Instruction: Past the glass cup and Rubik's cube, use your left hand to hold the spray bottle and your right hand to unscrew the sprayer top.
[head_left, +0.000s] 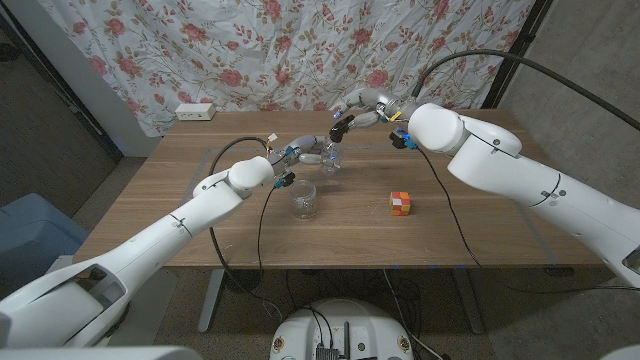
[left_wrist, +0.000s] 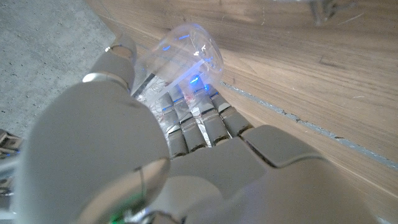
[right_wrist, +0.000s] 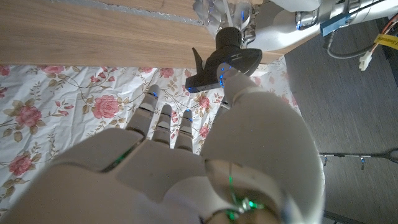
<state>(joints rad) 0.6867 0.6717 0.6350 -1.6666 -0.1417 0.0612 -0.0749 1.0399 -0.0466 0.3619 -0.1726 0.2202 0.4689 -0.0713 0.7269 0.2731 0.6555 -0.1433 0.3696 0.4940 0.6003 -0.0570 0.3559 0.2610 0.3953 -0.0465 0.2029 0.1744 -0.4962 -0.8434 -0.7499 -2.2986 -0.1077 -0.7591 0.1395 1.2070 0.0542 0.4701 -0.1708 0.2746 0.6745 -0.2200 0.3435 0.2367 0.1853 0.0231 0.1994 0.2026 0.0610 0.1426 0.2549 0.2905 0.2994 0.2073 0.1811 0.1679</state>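
Broadly, wooden table (head_left: 470, 235) across the middle of the head view, floral curtain (head_left: 300, 50) along the top behind it. Left arm (head_left: 180, 225) reaching up from the lower left corner, right arm (head_left: 540, 185) coming in from the lower right and bending toward the upper centre. Left hand (head_left: 312, 152) just above centre of the frame, wrapped around the clear spray bottle (head_left: 331, 160); in the left wrist view, fingers (left_wrist: 196, 124) closed against the bottle's see-through body (left_wrist: 189, 53), which is held between thumb and fingertips, clear of the palm. Right hand (head_left: 362, 112) right above the bottle, near the upper centre; in the right wrist view, thumb tip touching the black sprayer top (right_wrist: 222, 61), the other fingers (right_wrist: 165, 121) spread apart and clear of it, so probably no full grip, though hard to judge from this angle. Glass cup (head_left: 304, 200) upright at centre frame, below the bottle. Rubik's cube (head_left: 400, 203) to the right of the cup, well apart from it. White power strip (head_left: 195, 111) at the upper left, on the table's far edge.
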